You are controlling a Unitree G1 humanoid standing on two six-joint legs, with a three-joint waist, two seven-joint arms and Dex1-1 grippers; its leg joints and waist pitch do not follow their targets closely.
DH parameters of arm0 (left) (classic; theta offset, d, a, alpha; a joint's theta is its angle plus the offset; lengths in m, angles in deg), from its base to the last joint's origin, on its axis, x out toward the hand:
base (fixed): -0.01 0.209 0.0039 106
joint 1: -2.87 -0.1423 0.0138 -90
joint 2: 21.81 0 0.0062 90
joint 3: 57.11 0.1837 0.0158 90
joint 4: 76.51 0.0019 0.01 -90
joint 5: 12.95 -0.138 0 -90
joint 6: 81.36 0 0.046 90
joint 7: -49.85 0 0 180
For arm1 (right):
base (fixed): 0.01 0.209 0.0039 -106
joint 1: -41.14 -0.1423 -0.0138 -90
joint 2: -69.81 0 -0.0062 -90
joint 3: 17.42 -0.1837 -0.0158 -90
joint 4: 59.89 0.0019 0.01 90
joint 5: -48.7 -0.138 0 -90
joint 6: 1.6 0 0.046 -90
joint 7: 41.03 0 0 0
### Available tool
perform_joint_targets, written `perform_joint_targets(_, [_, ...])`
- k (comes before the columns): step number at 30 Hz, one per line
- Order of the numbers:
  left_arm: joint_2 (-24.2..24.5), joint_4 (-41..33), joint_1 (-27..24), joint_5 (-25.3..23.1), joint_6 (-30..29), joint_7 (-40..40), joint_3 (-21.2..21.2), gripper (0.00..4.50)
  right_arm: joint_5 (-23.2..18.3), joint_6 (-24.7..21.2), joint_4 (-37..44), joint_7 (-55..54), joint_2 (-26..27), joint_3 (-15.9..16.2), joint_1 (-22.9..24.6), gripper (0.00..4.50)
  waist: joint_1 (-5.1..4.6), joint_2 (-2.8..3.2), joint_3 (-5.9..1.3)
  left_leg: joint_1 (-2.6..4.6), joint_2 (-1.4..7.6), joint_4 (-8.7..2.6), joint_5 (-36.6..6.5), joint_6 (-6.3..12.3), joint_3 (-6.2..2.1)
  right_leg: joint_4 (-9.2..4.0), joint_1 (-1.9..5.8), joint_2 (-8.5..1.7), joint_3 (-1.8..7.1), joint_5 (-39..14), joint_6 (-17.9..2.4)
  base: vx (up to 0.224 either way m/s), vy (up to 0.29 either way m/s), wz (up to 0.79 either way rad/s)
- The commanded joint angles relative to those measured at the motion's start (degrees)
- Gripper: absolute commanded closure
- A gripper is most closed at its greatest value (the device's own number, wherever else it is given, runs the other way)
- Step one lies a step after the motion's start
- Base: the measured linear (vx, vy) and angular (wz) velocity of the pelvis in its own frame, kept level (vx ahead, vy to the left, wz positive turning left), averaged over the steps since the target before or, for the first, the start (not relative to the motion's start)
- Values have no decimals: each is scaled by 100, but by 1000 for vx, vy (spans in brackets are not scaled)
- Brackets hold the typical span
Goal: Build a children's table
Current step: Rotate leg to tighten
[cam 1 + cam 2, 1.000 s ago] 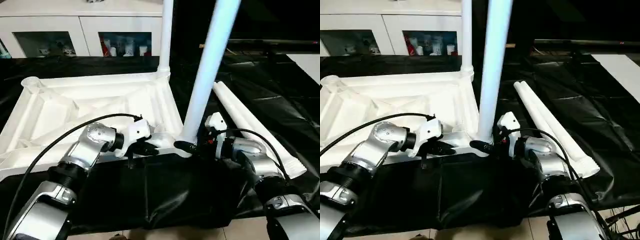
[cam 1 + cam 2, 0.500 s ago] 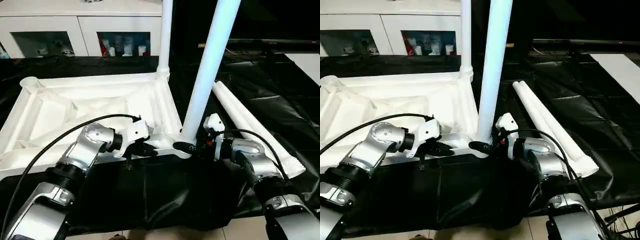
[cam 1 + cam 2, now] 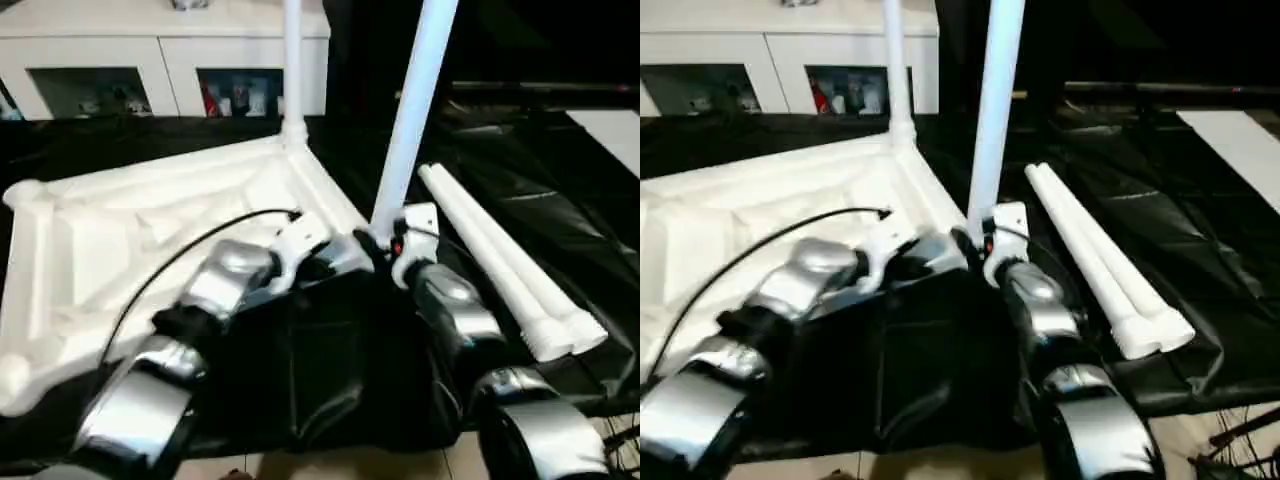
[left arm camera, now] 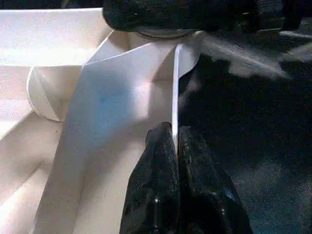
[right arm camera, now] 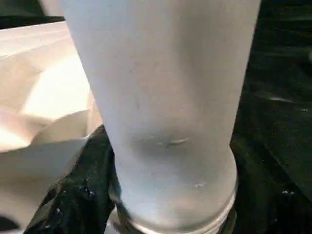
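Tabletop [image 3: 150, 220] now rotated; left end effector [image 4: 174, 146] clenched on its rim, right end effector [image 3: 385, 250] around leg [image 3: 415, 100].

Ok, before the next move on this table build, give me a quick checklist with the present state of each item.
1. Left gripper pinched on the thin edge rib of the table top near the corner: ok.
2. Right gripper at the base of the near leg: ok; whether it actually clamps it: cannot tell.
3. Near leg standing upright in its corner socket: ok; fully seated: cannot tell.
4. Far leg standing in the far corner socket: ok.
5. Two spare legs lying side by side on the black sheet to the robot's right: ok.
6. Remaining corner sockets without legs: not ok.
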Motion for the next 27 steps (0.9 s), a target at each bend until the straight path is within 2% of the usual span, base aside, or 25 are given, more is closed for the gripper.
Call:
perform_joint_targets(1, [-16, 102, 2, -38, 77, -347, -149, 450, 113, 22, -312, -186, 59, -50, 12, 178, 0, -11, -382, 45, 150, -361, -322, 306, -25, -371, 279, -475, 297, 316, -1421, 0, 0, 0])
perform_joint_targets(2, [-34, 122, 6, -38, 100, -332, -152, 450, 124, 62, -332, -186, 72, -63, -14, 178, 2, -9, -376, 46, 149, -364, -346, 333, -23, -377, 280, -473, 293, 325, -1430, 0, 0, 0])
perform_joint_targets(3, [-34, 129, 6, -50, 123, -320, -144, 450, 111, 93, -330, -155, 74, -83, -28, 122, 3, -12, -375, 43, 150, -363, -358, 347, -23, -375, 283, -476, 295, 329, -1433, 0, 0, 0])
perform_joint_targets(5, [-3, 113, -25, -75, 212, -254, -126, 450, 57, 237, -268, 96, 44, -138, -61, 108, -7, -52, -363, 45, 154, -371, -476, 378, -16, -404, 285, -475, 295, 155, -1411, 0, 0, 0])
perform_joint_targets(7, [42, 62, -61, -41, 224, -191, -128, 450, 41, 272, -219, 232, -11, -147, -72, 106, -3, -40, -363, 46, 161, -372, -500, 390, -20, -402, 284, -479, 293, 72, -1406, 0, 0, 0])
perform_joint_targets(10, [172, -42, -130, -31, 263, -103, -95, 450, 11, 390, -123, 389, -156, -157, -83, 68, -4, -79, -359, 40, 164, -372, -456, 412, -16, -401, 284, -480, 293, 46, -1400, 0, 0, 0])
perform_joint_targets(13, [370, -320, -296, -26, 266, 68, -95, 450, -32, 345, 69, 907, -410, -126, -58, 41, -22, -86, -365, 12, 164, -359, -371, 502, -23, -376, 306, -486, 289, 166, -1417, 0, 0, 0])
perform_joint_targets(16, [498, -527, -411, -21, 240, 244, -82, 450, -34, 180, 221, 1639, -631, 3, -5, 41, -34, -112, -369, 0, 153, -342, -274, 646, -16, -361, 310, -475, 286, 339, -1458, 0, 0, 0])
perform_joint_targets(18, [593, -671, -493, -18, 260, 401, -67, 450, 22, 115, 345, 2236, -817, 171, 71, 41, -22, -97, -377, 0, 157, -328, -239, 716, -15, -351, 308, -475, 281, 402, -1478, 0, 0, 0])
perform_joint_targets(19, [617, -709, -514, -12, 260, 441, -65, 450, 33, 98, 377, 2389, -862, 212, 93, 41, -31, -127, -372, -8, 160, -329, -212, 750, -18, -340, 310, -464, 273, 416, -1494, 0, 0, 0])
perform_joint_targets(20, [718, -870, -607, 33, 355, 678, -40, 450, 79, 23, 508, 3030, -1043, 385, 185, 41, -22, -144, -367, -13, 160, -320, -210, 809, -15, -345, 312, -467, 272, 415, -1499, 0, 0, 0])
perform_joint_targets(21, [751, -924, -639, 60, 387, 777, -32, 450, 94, 9, 551, 3251, -1101, 447, 218, 41, -17, -131, -374, -10, 171, -315, -183, 810, -15, -333, 307, -473, 277, 446, -1498, 0, 0, 0])
perform_joint_targets(23, [854, -1144, -774, 212, 405, 1145, -17, 450, 112, 48, 657, 3839, -1238, 620, 310, 41, -29, -145, -371, -8, 166, -312, -118, 854, -13, -321, 297, -460, 272, 534, -1558, 0, 0, 0])
perform_joint_targets(25, [964, -1415, -917, 316, 307, 1435, 27, 450, 51, 30, 708, 4245, -1284, 645, 342, 41, -22, -158, -370, -2, 186, -313, -178, 847, -13, -320, 295, -479, 274, 446, -1607, 0, 0, 0])
perform_joint_targets(27, [1024, -1558, -999, 376, 316, 1616, 63, 450, 21, 26, 718, 4417, -1284, 652, 342, 41, -21, -143, -365, -1, 194, -314, -161, 848, -10, -317, 282, -471, 271, 423, -1629, 0, 0, 0])
